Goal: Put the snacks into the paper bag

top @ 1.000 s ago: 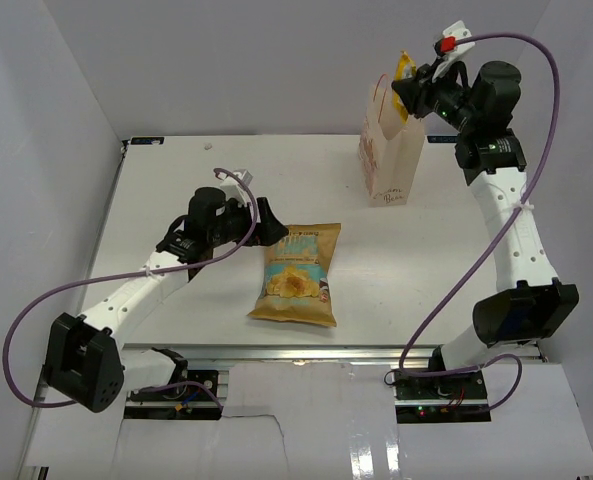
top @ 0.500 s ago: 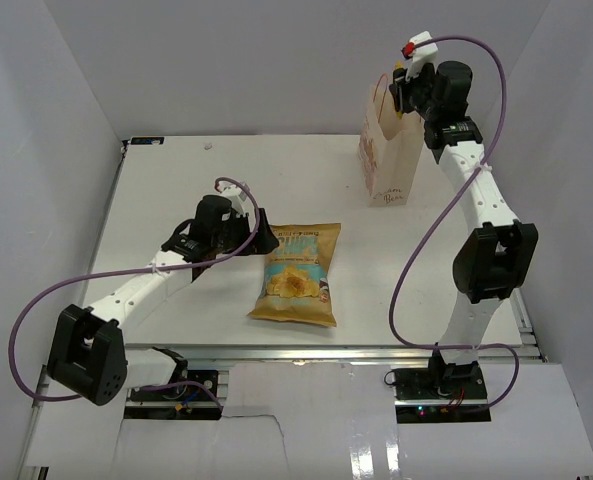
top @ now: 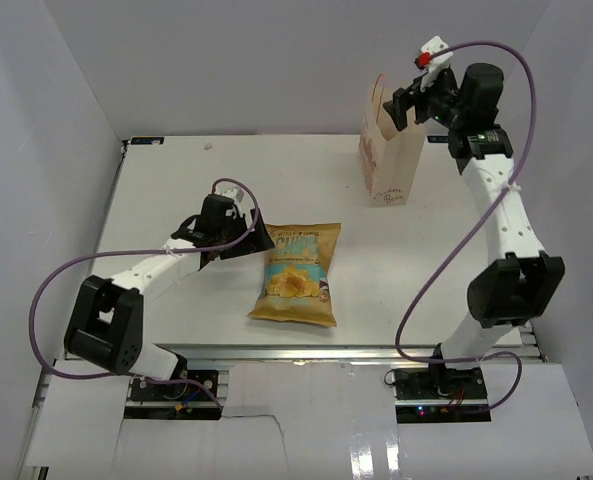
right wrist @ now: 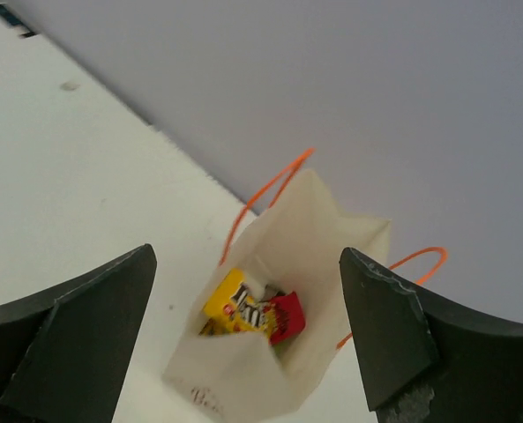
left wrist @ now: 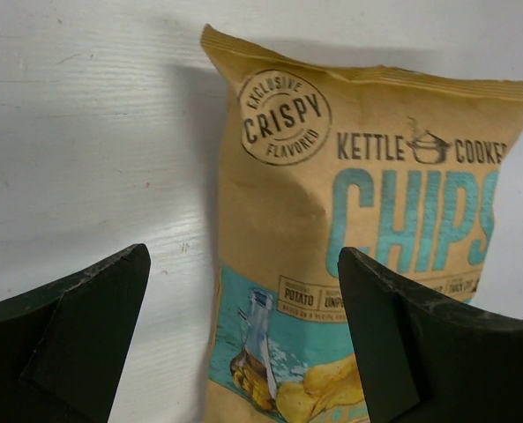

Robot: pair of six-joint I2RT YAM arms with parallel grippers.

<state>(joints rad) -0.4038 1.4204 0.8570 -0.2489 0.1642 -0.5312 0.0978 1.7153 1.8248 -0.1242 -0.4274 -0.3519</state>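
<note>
- Toward the table's [top: 176,180] near edge, about mid-width: chips bag [top: 296,275], flat, label up, not packed yet. Left gripper [top: 244,238] spread wide right at its far left corner, holding nothing. Any guesses on failure modes?

- Plenty lol. Could easily pinch only the crimped seal [left wrist: 349,75] and lose it mid-lift, or crush the chips if squeezed hard. Bigger worry though: paper bag [top: 391,160] upright by the far right corner, with a narrow-looking mouth next to that wide pouch. Might catch the rim or the orange handles [right wrist: 270,189] and tip the whole thing over.

- Right gripper [top: 404,103]?

- Hanging just above the mouth, fingers [right wrist: 76,326] wide apart, empty. Already a yellow packet [right wrist: 239,304] and a red packet [right wrist: 287,315] down inside. Probably worth pulling clear first, otherwise risk of bumping arms over the bag. Can't tell how much room left at the bottom.
</note>
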